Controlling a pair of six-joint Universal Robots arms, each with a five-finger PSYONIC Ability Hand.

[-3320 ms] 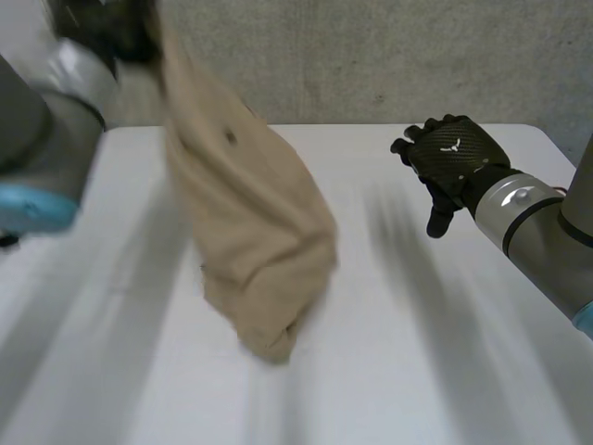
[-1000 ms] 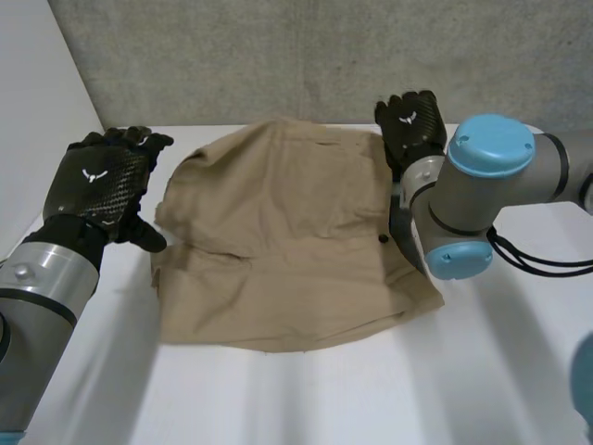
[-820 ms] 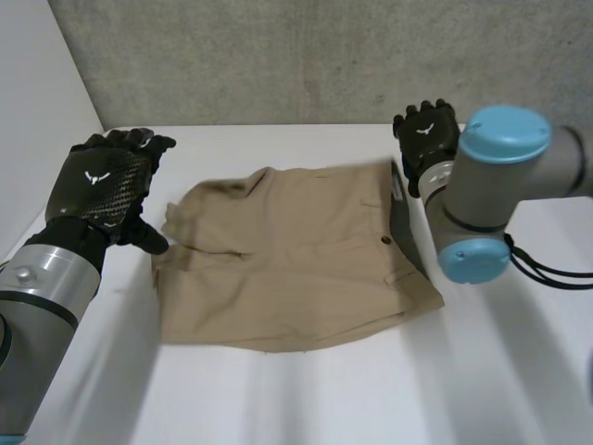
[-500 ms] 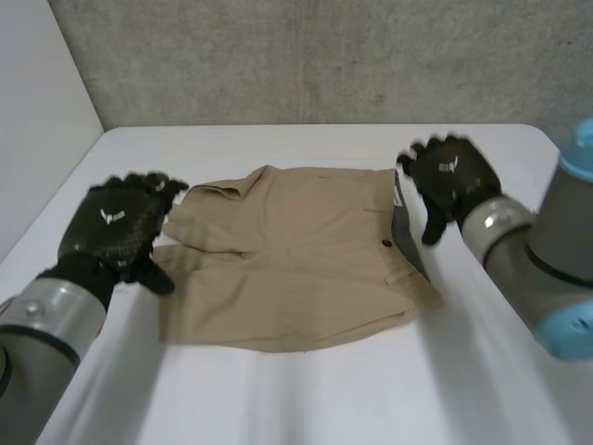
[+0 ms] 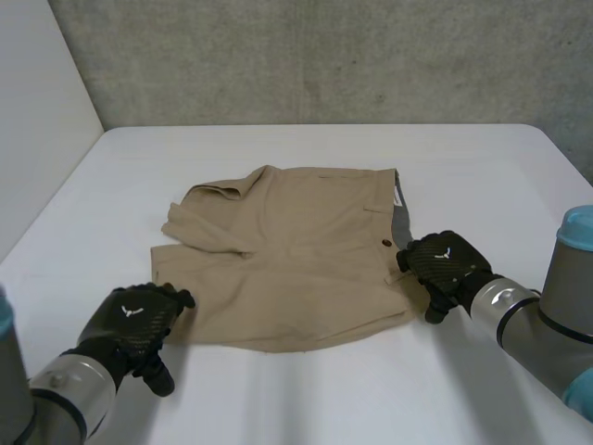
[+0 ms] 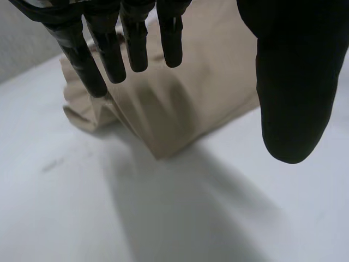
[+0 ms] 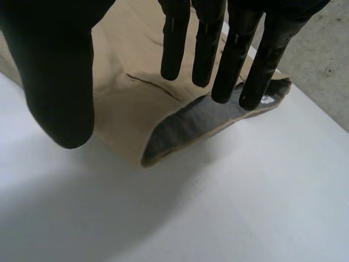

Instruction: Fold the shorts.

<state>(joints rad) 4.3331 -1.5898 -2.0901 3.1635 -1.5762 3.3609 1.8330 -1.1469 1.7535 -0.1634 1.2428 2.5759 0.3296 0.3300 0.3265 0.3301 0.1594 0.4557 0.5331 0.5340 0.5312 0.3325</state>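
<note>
Lying flat on table [image 5: 306,394], shorts [image 5: 296,250]; left hand [image 5: 130,322], right hand [image 5: 443,263] at opposite near corners, fingers straight, empty; contact unclear.

Tan cloth shorts [image 5: 296,255] at middle of white counter [image 5: 482,167]; waistband toward 3 o'clock, legs toward 9. Black left hand [image 5: 134,324] at 7 o'clock of shorts, by near corner. Black right hand [image 5: 445,267] at 4 o'clock, by waistband end. Grey concrete wall [image 5: 324,56] at 12, behind counter.
</note>
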